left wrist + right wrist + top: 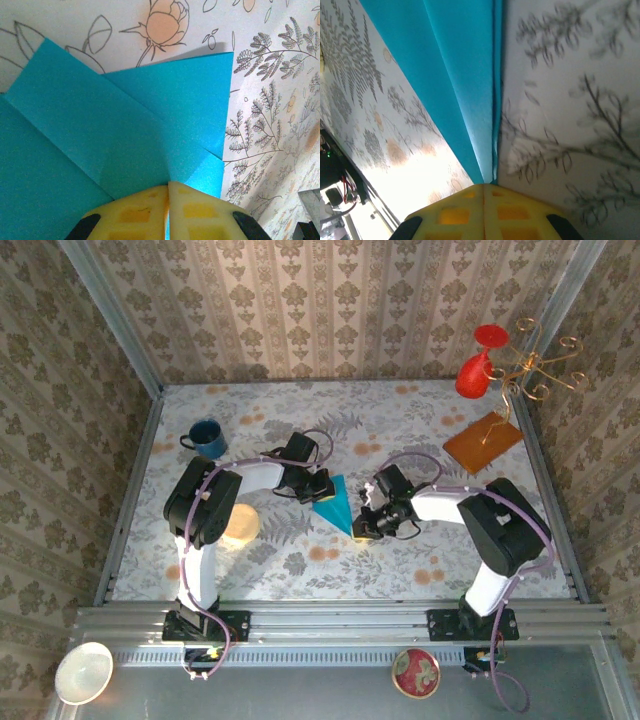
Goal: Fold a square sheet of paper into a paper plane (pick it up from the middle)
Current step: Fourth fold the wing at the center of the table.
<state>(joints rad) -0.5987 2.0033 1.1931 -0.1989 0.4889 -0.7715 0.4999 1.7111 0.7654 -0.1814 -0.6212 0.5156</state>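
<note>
**Ana:** How far along was the folding?

**Ben:** On the table (420,410), the teal paper (335,505) lay in the middle, between the two grippers. It was not a flat square but a pointed wedge, with slanted flaps laid over one another. I judged the nose folds done. The wings and the long final creases looked still to be made, so it was no finished dart yet.

**Ana:** And the grippers?

**Ben:** The left gripper (168,187) had its fingers pressed together on the wide end of the paper, with a sliver of teal showing between them. The right gripper (484,186) was closed as tightly at the narrow tip, right on the fold line. It seemed to pinch that tip, though the hold itself was hard to make out.

**Ana:** Counts?

**Ben:** One table, a left arm (205,505) and a right arm (500,520), and one teal paper. There were also one orange sheet (483,441), one wire stand (545,365), one red vase (478,368) and one blue mug (206,437). By the near rail sat one white bowl (83,672) and one red dish (415,672).
</note>
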